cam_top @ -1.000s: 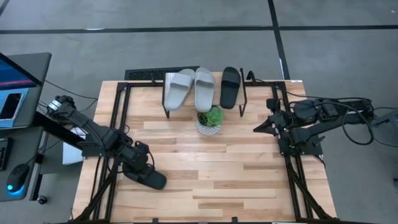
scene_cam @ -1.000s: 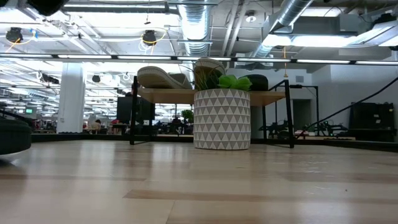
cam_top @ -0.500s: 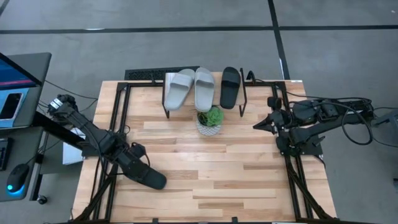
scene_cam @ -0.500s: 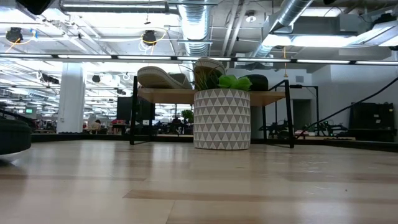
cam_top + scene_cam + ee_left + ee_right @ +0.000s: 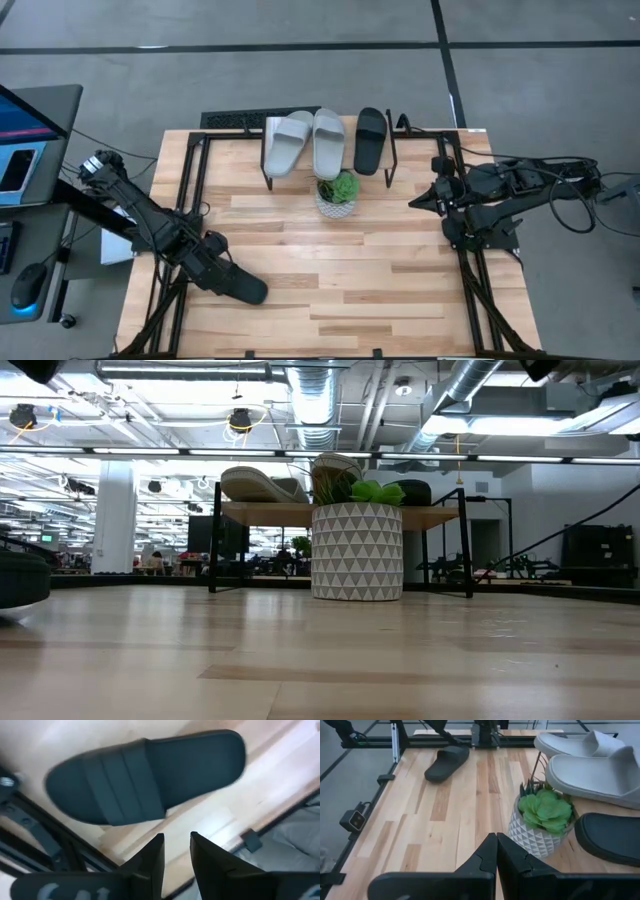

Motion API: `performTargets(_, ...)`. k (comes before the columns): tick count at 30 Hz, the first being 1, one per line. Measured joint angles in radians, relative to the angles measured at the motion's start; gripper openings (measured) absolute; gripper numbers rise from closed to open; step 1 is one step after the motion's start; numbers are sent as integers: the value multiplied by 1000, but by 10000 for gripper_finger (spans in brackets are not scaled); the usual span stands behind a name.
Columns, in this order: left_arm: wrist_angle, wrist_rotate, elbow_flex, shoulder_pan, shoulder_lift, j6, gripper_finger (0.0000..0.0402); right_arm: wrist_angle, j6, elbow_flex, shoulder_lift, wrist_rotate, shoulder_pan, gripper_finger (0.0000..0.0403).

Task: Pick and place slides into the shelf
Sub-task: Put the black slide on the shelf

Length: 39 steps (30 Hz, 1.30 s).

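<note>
A black slide (image 5: pixel 238 287) lies sole down on the table near its front left; it also shows in the left wrist view (image 5: pixel 145 777) and at the low view's left edge (image 5: pixel 20 580). My left gripper (image 5: pixel 210 262) hovers over its left part, open with a narrow gap (image 5: pixel 177 851), and is empty. Two light grey slides (image 5: pixel 290 142) (image 5: pixel 329 142) and a second black slide (image 5: pixel 370 140) lie side by side on the shelf (image 5: pixel 440 516) at the table's far edge. My right gripper (image 5: pixel 418 201) is shut and empty (image 5: pixel 496 845) at the table's right side.
A white patterned pot with a green plant (image 5: pixel 338 194) stands on the table just in front of the shelf. Black frame rails (image 5: pixel 190 190) run along the table's left and right sides. Bare tabletop lies between the pot and the front edge.
My left gripper has drawn back over the black slide toward the table's left edge. The slide lies where it was.
</note>
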Motion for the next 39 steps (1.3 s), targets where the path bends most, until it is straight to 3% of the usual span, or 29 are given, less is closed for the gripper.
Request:
performTargets(5, -64, -58, -1, -52, 0, -67, 82, 4, 1, -21, 0, 0, 0, 0)
performTargets(13, -49, -63, -1, -76, 0, -103, 82, 56, 1, -96, 0, -2, 0, 0)
performTargets(22, -51, -63, -1, -76, 0, -74, 82, 195, 10, -144, 28, -83, 0, 0)
performTargets(30, -38, -98, -1, -76, 0, 22, 82, 252, 32, -143, 107, -131, 16, 0)
performTargets(36, 8, -108, -1, -76, 0, 138, 82, 355, 172, -144, 246, -165, 64, 0)
performTargets(39, 45, -176, 7, -86, -1, 242, 81, 450, 211, -143, 328, -186, 92, 0)
